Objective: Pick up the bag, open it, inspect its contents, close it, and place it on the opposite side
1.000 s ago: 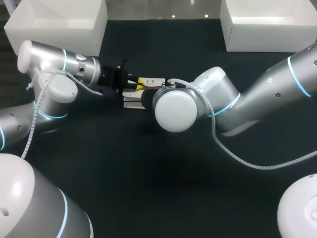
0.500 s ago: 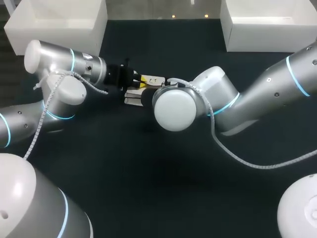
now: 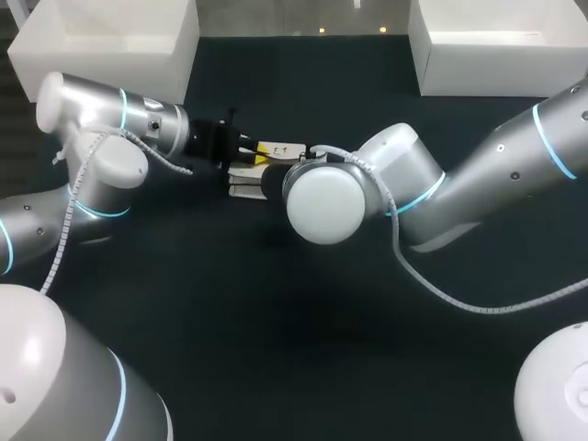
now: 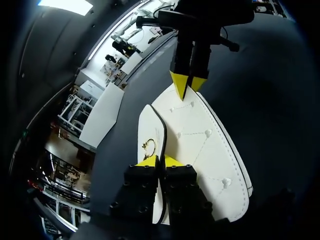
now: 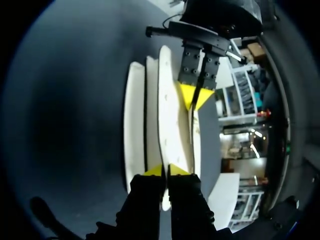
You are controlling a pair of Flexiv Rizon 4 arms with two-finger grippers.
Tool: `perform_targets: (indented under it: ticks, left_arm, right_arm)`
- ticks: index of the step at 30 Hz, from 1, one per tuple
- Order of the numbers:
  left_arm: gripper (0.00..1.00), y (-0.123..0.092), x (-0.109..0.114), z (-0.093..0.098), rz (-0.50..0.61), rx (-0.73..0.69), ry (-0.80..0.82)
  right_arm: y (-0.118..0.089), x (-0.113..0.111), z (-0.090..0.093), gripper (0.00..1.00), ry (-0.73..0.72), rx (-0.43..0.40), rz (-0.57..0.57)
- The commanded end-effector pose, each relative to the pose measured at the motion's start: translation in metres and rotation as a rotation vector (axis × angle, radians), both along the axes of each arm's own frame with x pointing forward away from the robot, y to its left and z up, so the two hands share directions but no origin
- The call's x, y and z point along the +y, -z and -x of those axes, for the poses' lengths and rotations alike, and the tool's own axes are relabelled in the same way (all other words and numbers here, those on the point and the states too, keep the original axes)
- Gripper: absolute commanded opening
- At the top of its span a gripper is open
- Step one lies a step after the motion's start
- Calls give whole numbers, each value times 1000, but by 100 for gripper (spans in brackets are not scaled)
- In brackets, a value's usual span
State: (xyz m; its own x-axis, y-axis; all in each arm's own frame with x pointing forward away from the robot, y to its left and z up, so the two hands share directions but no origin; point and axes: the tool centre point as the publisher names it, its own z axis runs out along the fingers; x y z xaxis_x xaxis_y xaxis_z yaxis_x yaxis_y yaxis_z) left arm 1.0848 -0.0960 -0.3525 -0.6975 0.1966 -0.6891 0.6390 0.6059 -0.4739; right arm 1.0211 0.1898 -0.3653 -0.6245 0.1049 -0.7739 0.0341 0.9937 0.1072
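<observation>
The white bag (image 3: 279,149) rests between my two grippers at the table's back middle. In the left wrist view the bag (image 4: 205,145) shows a stitched, studded face and a flap with a gold clasp (image 4: 149,146). My left gripper (image 4: 159,161) is shut on the bag's near edge, and my right gripper (image 4: 186,86) pinches the far tip. In the right wrist view the bag (image 5: 167,120) shows as several thin white panels edge-on, with my right gripper (image 5: 166,170) shut on one and my left gripper (image 5: 195,98) opposite. In the head view my left gripper (image 3: 248,152) is at the bag, and the right wrist joint (image 3: 322,202) hides the right fingers.
A white bin (image 3: 110,46) stands at the back left and another white bin (image 3: 496,46) at the back right. The table top (image 3: 276,322) is dark. My two arms meet over its back middle.
My left arm swung a little toward the bag and came back to nearly where it was. The bag stayed pinched at both ends. The right arm kept still.
</observation>
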Motion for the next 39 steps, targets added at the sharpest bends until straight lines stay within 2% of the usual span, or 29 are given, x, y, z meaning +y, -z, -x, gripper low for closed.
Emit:
perform_targets:
  ticks: [1,2,3,4,5,6,7,12,15,18,19,20,21,22,29,34,39]
  left_arm:
    - [0,4,-6,-3,1,1,-15]
    - [0,2,-5,-3,4,1,-16]
    - [24,0,-5,-2,7,-1,-19]
    - [41,-2,-4,-2,12,-3,-22]
    - [50,-3,-4,-1,14,-6,-24]
    - [77,-5,-3,-1,17,-8,-29]
    - [85,-7,-2,-1,20,-9,-31]
    - [89,-17,0,3,31,-15,-39]
    - [100,-23,1,6,36,-15,-40]
    - [100,-29,3,7,41,-13,-46]
    - [100,-31,4,8,42,-12,-47]
    - [100,-33,4,8,43,-11,-49]
    - [100,-35,5,10,43,-11,-49]
    - [100,-37,5,10,43,-11,-49]
    - [100,-53,9,13,54,-8,-58]
    - [100,-62,15,15,25,16,-81]
    - [100,-64,27,17,-19,96,-101]
  right_arm:
    - [1,0,0,0,1,-2,1]
    - [1,0,0,0,1,-2,1]
    - [1,0,0,0,1,-2,1]
    - [1,0,0,0,1,-2,1]
    - [1,0,0,0,1,-2,1]
    - [1,0,0,0,1,-2,1]
    - [1,0,0,0,1,-2,1]
    - [1,0,0,0,1,-2,1]
    - [1,0,1,0,-2,-4,-1]
    - [0,1,2,0,-5,0,-2]
    - [1,1,2,11,-9,7,-3]
    - [1,1,3,31,-9,8,-2]
    - [0,2,4,56,-10,16,-3]
    - [-1,2,5,100,-11,17,-4]
    - [-20,3,10,100,-28,29,19]
    - [-36,1,12,100,-37,91,16]
    - [-53,-5,12,100,-44,200,-32]
